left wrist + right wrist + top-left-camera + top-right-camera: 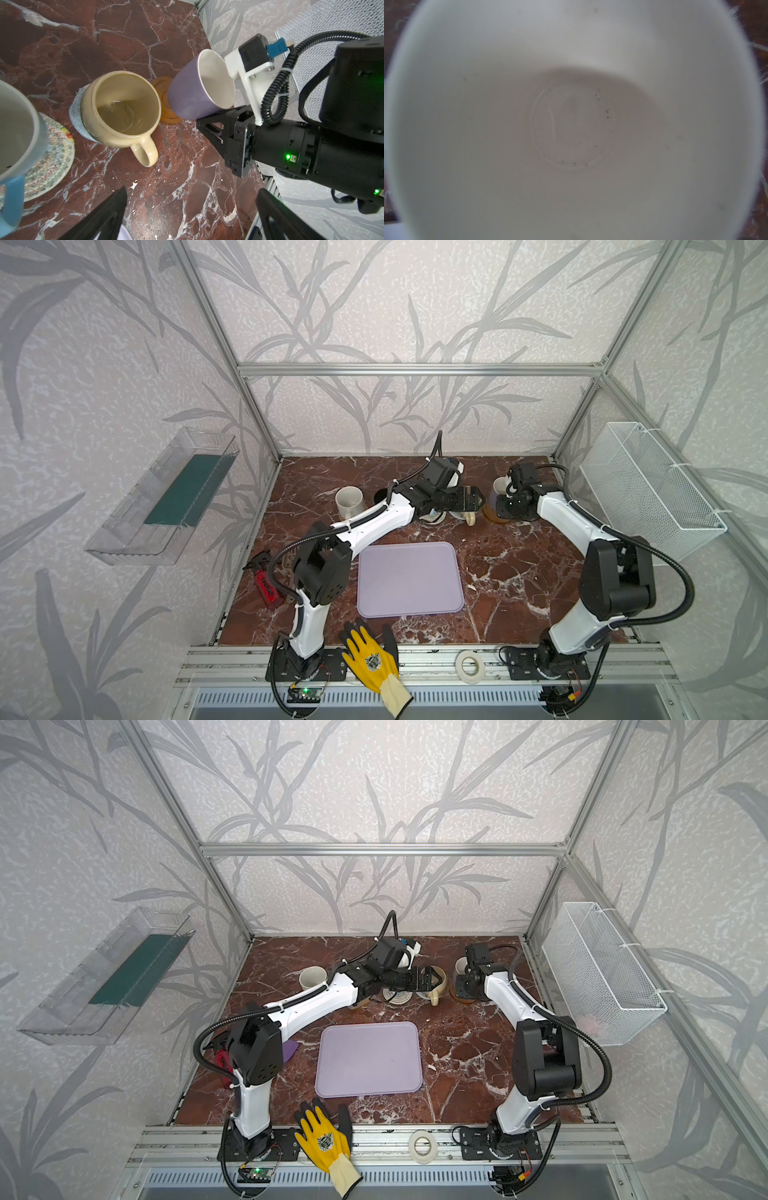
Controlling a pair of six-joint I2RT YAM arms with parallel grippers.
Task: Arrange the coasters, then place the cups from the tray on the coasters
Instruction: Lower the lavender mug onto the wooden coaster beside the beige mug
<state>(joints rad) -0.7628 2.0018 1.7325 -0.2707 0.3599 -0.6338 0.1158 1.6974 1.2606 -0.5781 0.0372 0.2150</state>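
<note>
The right wrist view is filled by the blurred pale inside of the lavender mug (189,97), so the right end effector's (207,124) exact grip is hidden. Its jaws are closed at the mug's side, holding it tilted over the brown coaster (163,95) at the far right of the table (519,572). The left arm stretches far across the middle. Its end effector (192,190) is spread wide, holding nothing, just beside the cream-yellow mug (120,112) on the grey-blue coaster (75,116). The tray (409,578) lies nearer, well apart.
</note>
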